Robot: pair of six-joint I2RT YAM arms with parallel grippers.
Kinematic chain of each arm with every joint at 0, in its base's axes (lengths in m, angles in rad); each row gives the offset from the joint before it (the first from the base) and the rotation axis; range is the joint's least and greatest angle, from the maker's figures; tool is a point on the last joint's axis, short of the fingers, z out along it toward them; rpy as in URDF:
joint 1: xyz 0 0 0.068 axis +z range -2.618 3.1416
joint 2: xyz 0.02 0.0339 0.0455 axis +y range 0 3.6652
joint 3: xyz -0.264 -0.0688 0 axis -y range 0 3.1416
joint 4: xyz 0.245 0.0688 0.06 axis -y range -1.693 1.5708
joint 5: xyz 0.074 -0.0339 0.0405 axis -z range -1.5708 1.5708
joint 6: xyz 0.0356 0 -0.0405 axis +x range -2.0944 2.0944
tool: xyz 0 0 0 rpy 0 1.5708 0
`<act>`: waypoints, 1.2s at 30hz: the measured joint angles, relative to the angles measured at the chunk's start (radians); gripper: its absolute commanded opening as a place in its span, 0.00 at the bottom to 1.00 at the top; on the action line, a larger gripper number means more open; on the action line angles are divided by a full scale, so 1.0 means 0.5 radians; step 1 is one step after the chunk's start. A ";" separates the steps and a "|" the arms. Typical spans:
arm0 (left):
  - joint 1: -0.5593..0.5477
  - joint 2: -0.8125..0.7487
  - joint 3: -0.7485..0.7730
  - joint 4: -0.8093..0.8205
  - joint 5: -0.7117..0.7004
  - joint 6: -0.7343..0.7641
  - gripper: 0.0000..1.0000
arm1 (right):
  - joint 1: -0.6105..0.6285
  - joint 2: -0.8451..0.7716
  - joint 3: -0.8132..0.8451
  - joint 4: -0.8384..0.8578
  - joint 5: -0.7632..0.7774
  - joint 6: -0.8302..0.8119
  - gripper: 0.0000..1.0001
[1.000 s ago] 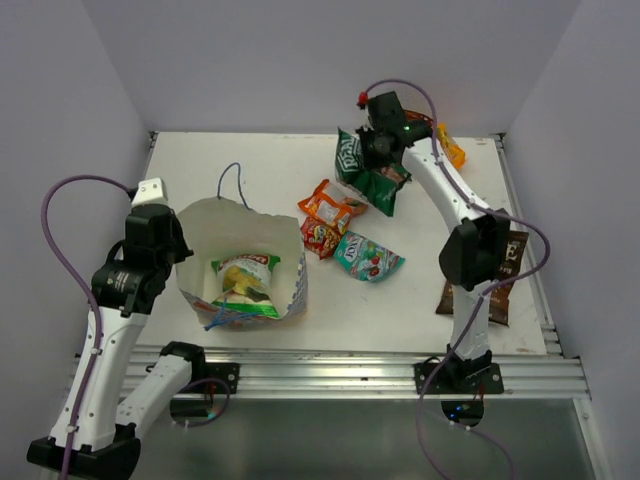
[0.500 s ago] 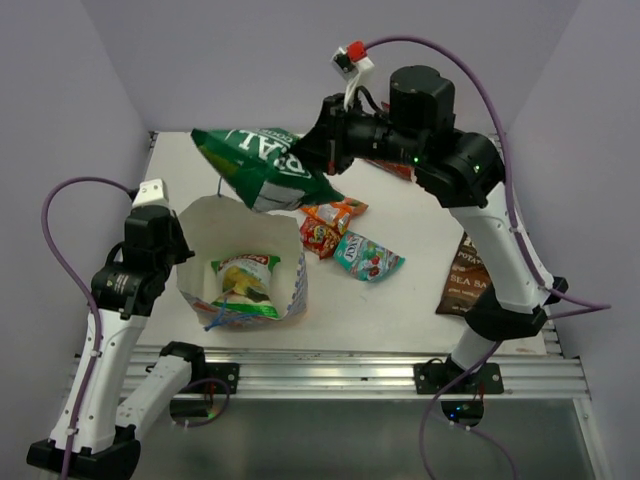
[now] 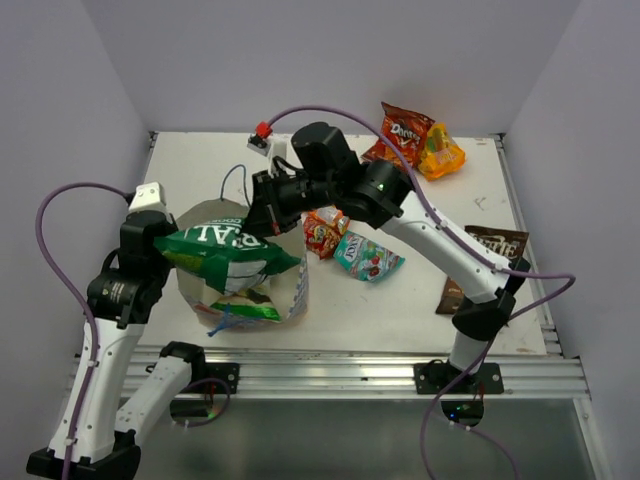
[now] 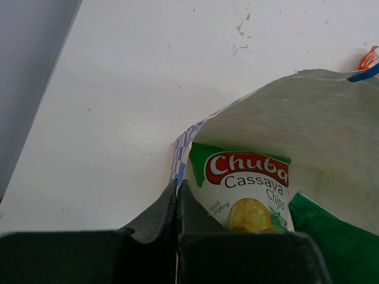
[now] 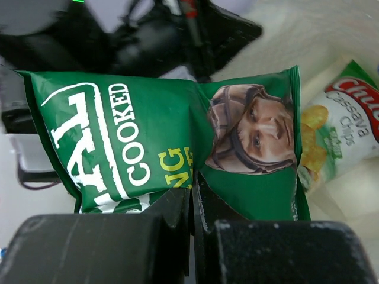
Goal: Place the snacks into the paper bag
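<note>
The right gripper is clamped on the edge of a large green packet, which hangs flat across the open mouth of the paper bag, near the left front of the table. The left gripper is closed, pinching the bag's left rim. Inside the bag lies a cassava chips packet, partly under the green one. Just right of the bag lie a red-orange packet and a teal packet, touching. A red chip bag and a yellow-orange packet sit together at the far edge, and a dark brown packet lies on the right side.
</note>
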 measured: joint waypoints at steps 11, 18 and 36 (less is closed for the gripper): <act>0.000 -0.051 -0.013 -0.034 0.000 -0.001 0.00 | -0.017 0.179 0.135 -0.128 0.355 -0.142 0.65; 0.000 -0.050 -0.014 -0.041 0.000 -0.002 0.00 | -0.299 0.174 0.613 -0.183 0.484 -0.229 0.73; 0.000 -0.024 -0.027 -0.015 -0.005 -0.002 0.00 | -1.446 1.209 0.481 -0.031 1.216 -0.571 0.80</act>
